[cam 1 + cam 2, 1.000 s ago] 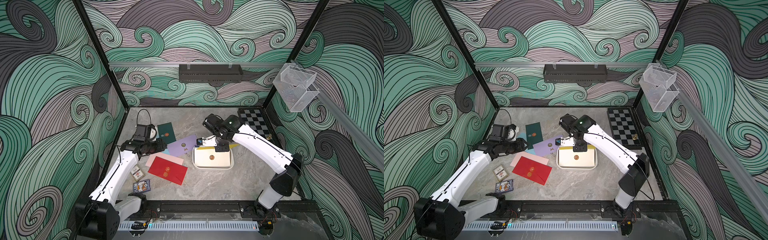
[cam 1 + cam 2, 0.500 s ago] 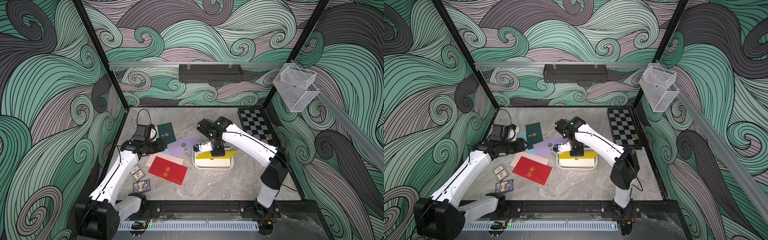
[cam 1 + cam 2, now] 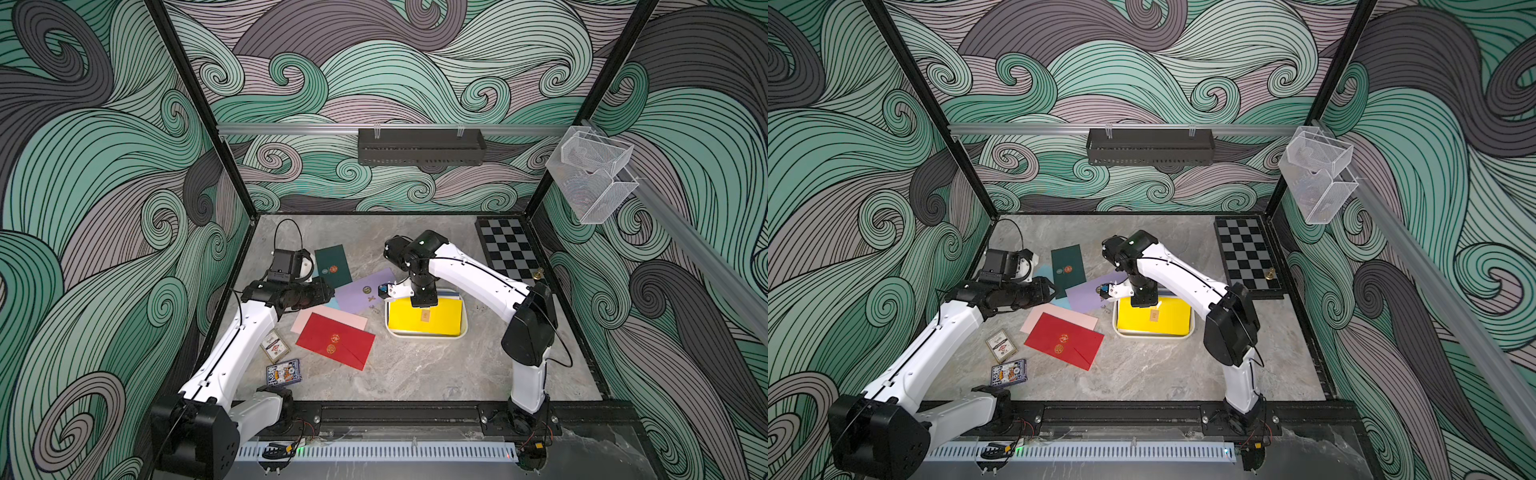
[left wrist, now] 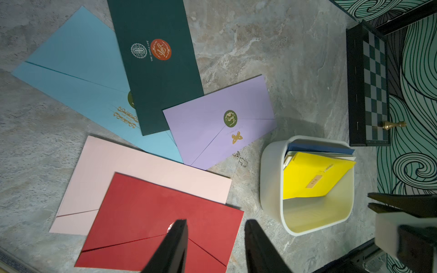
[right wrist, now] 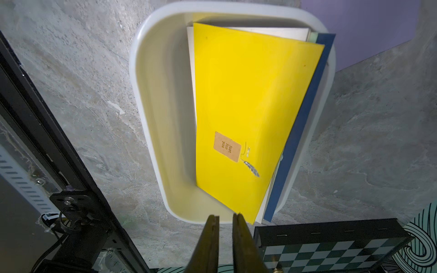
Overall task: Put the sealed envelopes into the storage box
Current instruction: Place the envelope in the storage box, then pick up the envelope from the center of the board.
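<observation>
In storage box point(image 5: 151, 94), yellow envelope point(image 5: 248, 106) hides most of the stacked envelopes point(image 5: 298, 132). right gripper point(image 5: 225, 215) barely parted, empty; left gripper point(image 4: 216, 222) wider, empty.

Five sealed envelopes lie loose from 8 to 11 o'clock of the single storage box point(image 3: 424, 336): one red envelope point(image 3: 336, 340), one pink envelope point(image 3: 309, 320), one lilac envelope point(image 3: 361, 295), one dark green envelope point(image 3: 332, 266) and one light blue envelope point(image 4: 78, 66). Inside the box, one yellow envelope point(image 3: 428, 320) lies on top, with one navy envelope point(image 5: 305, 123) and at least one cream envelope point(image 5: 272, 32) under it; the rest of that stack cannot be counted. Two playing-card packs point(image 3: 275, 345) point(image 3: 284, 372) sit at 8 o'clock on the table, one chessboard point(image 3: 507, 253) at 2 o'clock carries one gold chess piece point(image 3: 539, 273), and the walls hold one black shelf point(image 3: 420, 146) at 12 o'clock and two clear mesh baskets point(image 3: 594, 151) point(image 3: 598, 195) at 2 o'clock.
</observation>
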You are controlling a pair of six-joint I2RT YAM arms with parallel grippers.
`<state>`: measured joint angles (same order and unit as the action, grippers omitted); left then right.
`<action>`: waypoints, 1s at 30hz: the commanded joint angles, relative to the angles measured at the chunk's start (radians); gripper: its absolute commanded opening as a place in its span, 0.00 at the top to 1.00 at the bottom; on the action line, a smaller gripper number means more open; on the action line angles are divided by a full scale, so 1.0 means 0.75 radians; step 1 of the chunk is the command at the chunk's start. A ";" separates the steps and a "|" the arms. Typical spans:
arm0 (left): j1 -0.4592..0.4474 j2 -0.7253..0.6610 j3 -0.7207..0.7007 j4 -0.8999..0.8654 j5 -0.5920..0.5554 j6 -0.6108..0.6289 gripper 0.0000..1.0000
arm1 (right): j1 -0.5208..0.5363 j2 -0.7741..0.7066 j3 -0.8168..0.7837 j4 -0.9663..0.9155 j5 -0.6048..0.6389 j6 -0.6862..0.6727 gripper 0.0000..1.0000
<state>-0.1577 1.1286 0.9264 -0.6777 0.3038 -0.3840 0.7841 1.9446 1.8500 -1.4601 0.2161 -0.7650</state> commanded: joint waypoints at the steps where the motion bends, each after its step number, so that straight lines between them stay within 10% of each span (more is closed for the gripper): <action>1: 0.006 0.005 0.000 -0.020 0.019 0.018 0.56 | -0.004 0.027 0.034 0.003 -0.009 0.021 0.83; 7: 0.006 0.021 -0.004 -0.013 0.034 0.015 0.56 | -0.052 -0.020 0.079 0.144 -0.093 0.160 0.82; 14: 0.004 0.144 -0.004 0.105 0.150 -0.083 0.55 | -0.339 -0.149 -0.072 0.630 -0.444 0.813 0.62; 19: -0.004 0.358 0.027 0.174 0.120 -0.189 0.59 | -0.488 -0.012 -0.055 0.727 -0.782 1.079 0.59; 30: -0.013 0.786 0.161 0.265 -0.001 -0.245 0.65 | -0.502 0.355 0.109 0.891 -0.895 1.303 0.55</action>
<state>-0.1604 1.6840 0.9882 -0.5068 0.3313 -0.5453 0.4065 2.1777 1.8805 -0.8291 -0.3836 0.1413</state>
